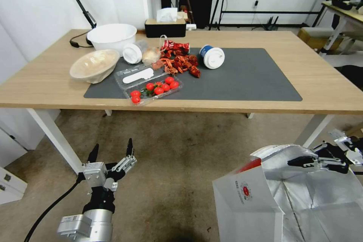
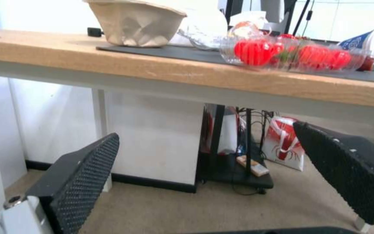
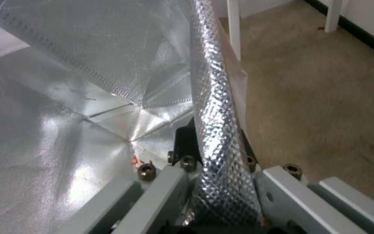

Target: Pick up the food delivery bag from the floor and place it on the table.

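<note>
The food delivery bag [image 1: 264, 200] is at the lower right of the head view, white with a red band, a round red logo and silver foil lining, its mouth open upward. My right gripper [image 1: 298, 162] is shut on the bag's far rim. In the right wrist view the foil rim [image 3: 217, 130] runs between the closed jaws. My left gripper [image 1: 112, 150] hangs open over the floor [image 1: 177, 151] at the lower left, holding nothing; its two black fingers [image 2: 83, 172] stand wide apart below the table edge. The light-wood table [image 1: 45, 79] with a dark grey mat [image 1: 249, 79] lies ahead.
On the table's left half are a white bowl [image 1: 112, 36], a covered bowl [image 1: 94, 64], a tray of tomatoes [image 1: 155, 89], crayfish [image 1: 181, 62], a white tub [image 1: 211, 56] and a tissue box [image 1: 165, 26]. White table legs [image 1: 56, 140] stand at the left and right.
</note>
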`<state>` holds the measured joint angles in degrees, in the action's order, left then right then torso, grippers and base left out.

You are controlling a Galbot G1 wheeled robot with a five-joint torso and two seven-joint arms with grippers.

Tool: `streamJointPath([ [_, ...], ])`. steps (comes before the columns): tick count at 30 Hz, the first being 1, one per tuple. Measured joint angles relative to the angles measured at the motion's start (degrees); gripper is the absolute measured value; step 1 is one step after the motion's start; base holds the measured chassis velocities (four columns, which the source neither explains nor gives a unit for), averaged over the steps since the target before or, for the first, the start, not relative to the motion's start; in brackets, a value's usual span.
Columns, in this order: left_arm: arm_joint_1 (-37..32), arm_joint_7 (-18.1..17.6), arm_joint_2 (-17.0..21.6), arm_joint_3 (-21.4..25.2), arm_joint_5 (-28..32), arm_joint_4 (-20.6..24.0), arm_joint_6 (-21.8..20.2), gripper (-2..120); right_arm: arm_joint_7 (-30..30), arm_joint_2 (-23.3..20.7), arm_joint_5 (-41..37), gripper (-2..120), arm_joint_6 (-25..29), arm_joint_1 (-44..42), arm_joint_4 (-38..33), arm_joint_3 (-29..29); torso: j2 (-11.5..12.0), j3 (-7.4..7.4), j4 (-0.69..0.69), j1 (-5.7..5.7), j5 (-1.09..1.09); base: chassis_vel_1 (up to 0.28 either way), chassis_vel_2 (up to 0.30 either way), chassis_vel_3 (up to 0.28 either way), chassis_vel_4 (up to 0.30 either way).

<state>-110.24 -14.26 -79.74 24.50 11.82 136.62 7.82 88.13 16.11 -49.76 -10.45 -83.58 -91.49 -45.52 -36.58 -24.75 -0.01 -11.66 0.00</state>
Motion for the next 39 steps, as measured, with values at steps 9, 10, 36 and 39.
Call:
streamJointPath([
  [9, -0.23, 0.02, -0.01, 0.10, -0.05, 0.29, 0.03, 100, 0.00, 0.29, 0.02, 0, -0.03, -0.11, -0.45, 0.00, -2.08, -1.27, 0.00, -0.83, 0.00, 0.000, 0.000, 0.000, 0.000],
  [10, -0.22, 0.02, -0.02, 0.10, -0.05, 0.31, 0.04, 100, 0.00, 0.29, 0.03, 0, -0.05, -0.15, -0.45, 0.00, -2.40, -1.46, 0.01, -0.96, 0.00, 0.000, 0.000, 0.000, 0.000],
  [36, 0.52, 0.09, -0.09, -0.04, 0.02, -0.31, 0.23, 100, 0.00, 0.65, 0.48, 0, -0.12, 0.30, 0.57, 1.33, -8.98, -5.35, 0.00, -3.65, 0.00, 0.000, 0.000, 0.000, 0.000],
  [39, 0.70, 0.01, 0.08, -0.05, 0.19, -0.45, 0.14, 100, 0.00, 0.64, 0.49, 0, -0.12, 0.97, 0.74, 2.04, -9.70, -5.75, 0.00, -3.97, 0.00, 0.000, 0.000, 0.000, 0.000],
])
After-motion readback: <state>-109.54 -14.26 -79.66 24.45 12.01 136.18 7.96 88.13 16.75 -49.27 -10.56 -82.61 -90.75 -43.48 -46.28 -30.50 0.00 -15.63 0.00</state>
